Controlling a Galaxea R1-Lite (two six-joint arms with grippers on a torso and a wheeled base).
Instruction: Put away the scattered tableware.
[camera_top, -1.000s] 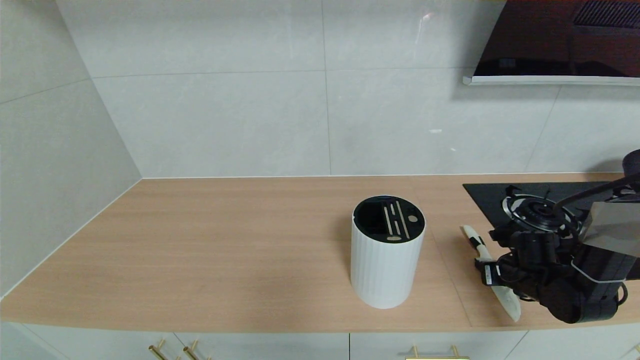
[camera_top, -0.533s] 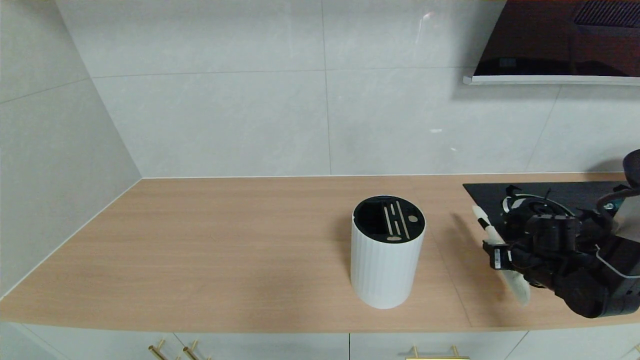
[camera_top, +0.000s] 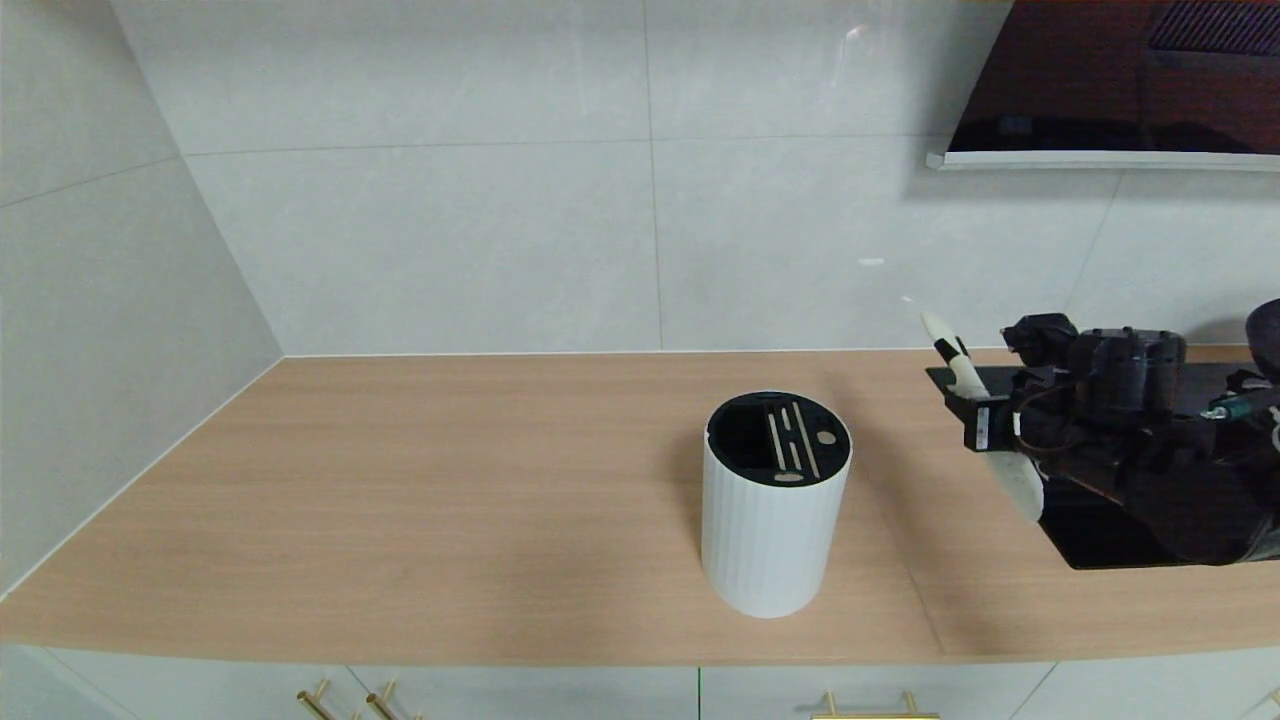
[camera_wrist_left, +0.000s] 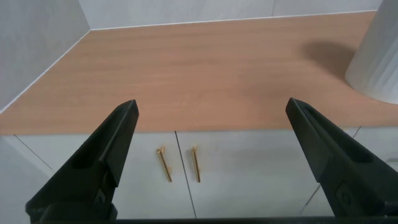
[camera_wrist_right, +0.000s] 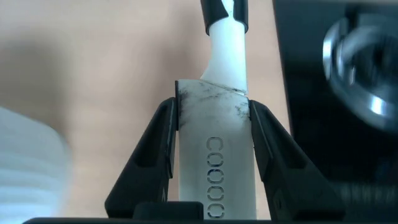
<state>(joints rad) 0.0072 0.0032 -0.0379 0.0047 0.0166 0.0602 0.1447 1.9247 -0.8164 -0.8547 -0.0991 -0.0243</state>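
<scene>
White knife (camera_top: 1014, 480), blade pinched in right gripper (camera_top: 990, 425); left gripper (camera_wrist_left: 210, 112) wide.
Slick blade may slip; tilted, it could miss the slots (camera_top: 790, 440) in the holder (camera_top: 770, 530).

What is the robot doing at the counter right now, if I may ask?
The right gripper is shut on a white knife, holding it by the blade in the air near the stove. The white slotted holder stands on the counter to its left, apart from it. The left gripper hangs open near the counter's front edge.

White ribbed holder (camera_top: 768, 540), white knife (camera_top: 1019, 484)
</scene>
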